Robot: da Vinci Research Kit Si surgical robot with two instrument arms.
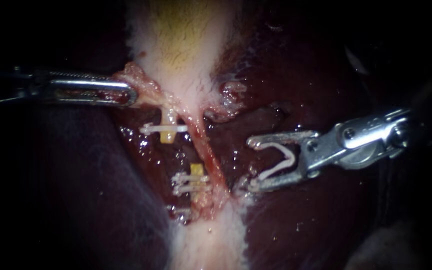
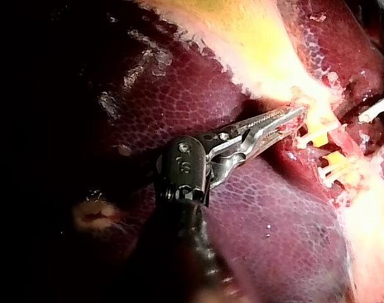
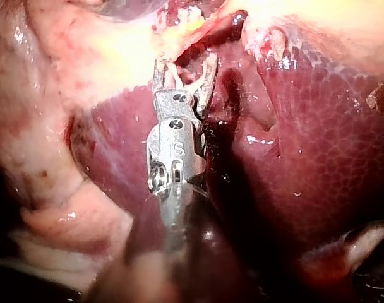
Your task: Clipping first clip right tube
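Endoscope view, right instrument (image 1: 251,164) first: its tool is spread wide w/ a white loaded clip (image 1: 282,160) seated against both jaws, open V facing the right tube (image 1: 210,157). Tips sit just beside that tube, not yet around it. Tube is the thin reddish strand running from under the gallbladder (image 1: 186,45) down toward the pale tissue (image 1: 211,245) below, bare, no clip on it. Expect it soft, wet, slippery & easy to tear, so no tugging. Best bite looks like mid-strand, square across, w/ both clip legs past the far side before closing. Clip itself is light & springy, could slip out if knocked.

Further out: the left tube (image 1: 167,134) just beyond, yellowish, looks parted, w/ an upper clip (image 1: 151,129) on one stump & a stack of clips (image 1: 191,182) on the lower one. That stack lies v close to the right tube, so it's what could foul the far jaw. Then left instrument (image 1: 132,95), tool pressed together on a tissue flap (image 1: 133,72) beside the gallbladder neck, holding it out sideways. Dark glossy liver (image 1: 326,225) all round
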